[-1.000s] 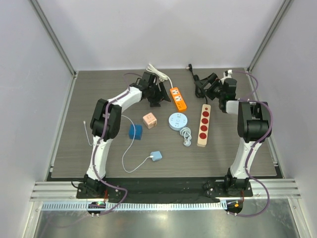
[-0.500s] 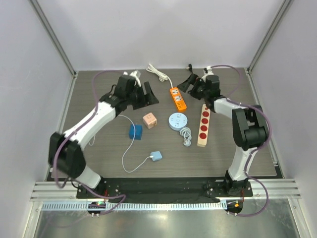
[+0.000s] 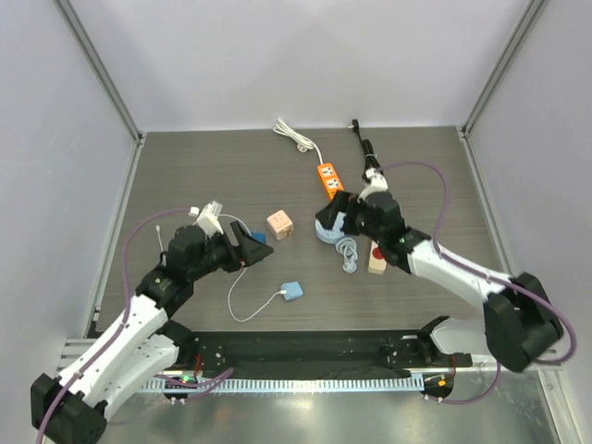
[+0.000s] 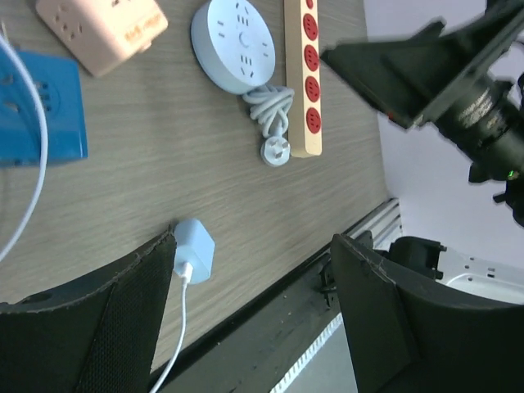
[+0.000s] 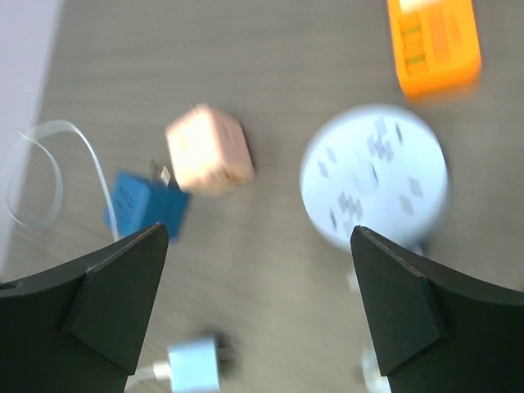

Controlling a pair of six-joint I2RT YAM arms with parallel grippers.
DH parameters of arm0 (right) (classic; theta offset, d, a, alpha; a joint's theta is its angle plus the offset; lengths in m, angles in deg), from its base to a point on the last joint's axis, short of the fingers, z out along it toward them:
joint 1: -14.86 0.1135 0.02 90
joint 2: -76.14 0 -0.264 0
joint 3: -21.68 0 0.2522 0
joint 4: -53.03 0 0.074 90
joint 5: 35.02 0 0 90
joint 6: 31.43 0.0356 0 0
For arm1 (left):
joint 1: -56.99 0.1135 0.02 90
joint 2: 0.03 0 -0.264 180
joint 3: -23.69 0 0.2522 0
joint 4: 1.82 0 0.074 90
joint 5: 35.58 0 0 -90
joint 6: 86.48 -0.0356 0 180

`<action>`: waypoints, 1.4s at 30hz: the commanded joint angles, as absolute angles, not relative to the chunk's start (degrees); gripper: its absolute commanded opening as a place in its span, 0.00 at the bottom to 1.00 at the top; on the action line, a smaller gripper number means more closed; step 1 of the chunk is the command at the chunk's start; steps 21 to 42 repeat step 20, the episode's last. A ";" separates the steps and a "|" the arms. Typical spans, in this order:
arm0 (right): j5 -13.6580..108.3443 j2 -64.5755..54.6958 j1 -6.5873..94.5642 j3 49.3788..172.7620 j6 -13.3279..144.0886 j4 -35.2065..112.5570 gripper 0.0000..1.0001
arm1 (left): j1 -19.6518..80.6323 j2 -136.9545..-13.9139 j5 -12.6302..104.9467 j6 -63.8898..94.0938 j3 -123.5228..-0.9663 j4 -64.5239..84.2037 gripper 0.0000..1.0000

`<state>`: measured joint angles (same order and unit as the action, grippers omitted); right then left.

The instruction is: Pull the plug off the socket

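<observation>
Your left gripper [image 4: 252, 239] and right gripper [image 5: 258, 232] both hang over the table with black fingers spread wide and nothing between them. The plug [image 4: 194, 250] is a small, smooth light-blue block with bevelled corners. It lies on the grey wood-grain table [image 3: 185, 176] near the front edge, apart from the round white socket [image 4: 237, 37], the wooden strip [image 4: 303, 74] with red outlets and the pink cube [image 3: 280, 225]. Its thin white cable [image 4: 180, 315] loops toward the blue cube [image 3: 253, 245].

A lab robot cell: white panel walls [image 3: 305, 55], aluminium frame rails [image 3: 103, 74], a grey tabletop [image 3: 185, 176].
</observation>
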<state>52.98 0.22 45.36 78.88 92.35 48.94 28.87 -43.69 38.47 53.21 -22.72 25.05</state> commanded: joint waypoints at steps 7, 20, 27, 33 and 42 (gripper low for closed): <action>69.75 33.05 57.39 59.02 100.92 33.57 1.00 | 28.60 -24.13 33.50 64.42 -6.61 12.21 0.79; 63.79 61.37 57.93 40.10 108.84 35.05 1.00 | 28.60 0.95 30.17 71.30 6.24 15.38 0.82; 63.79 61.37 57.93 40.10 108.84 35.05 1.00 | 28.60 0.95 30.17 71.30 6.24 15.38 0.82; 63.79 61.37 57.93 40.10 108.84 35.05 1.00 | 28.60 0.95 30.17 71.30 6.24 15.38 0.82; 63.79 61.37 57.93 40.10 108.84 35.05 1.00 | 28.60 0.95 30.17 71.30 6.24 15.38 0.82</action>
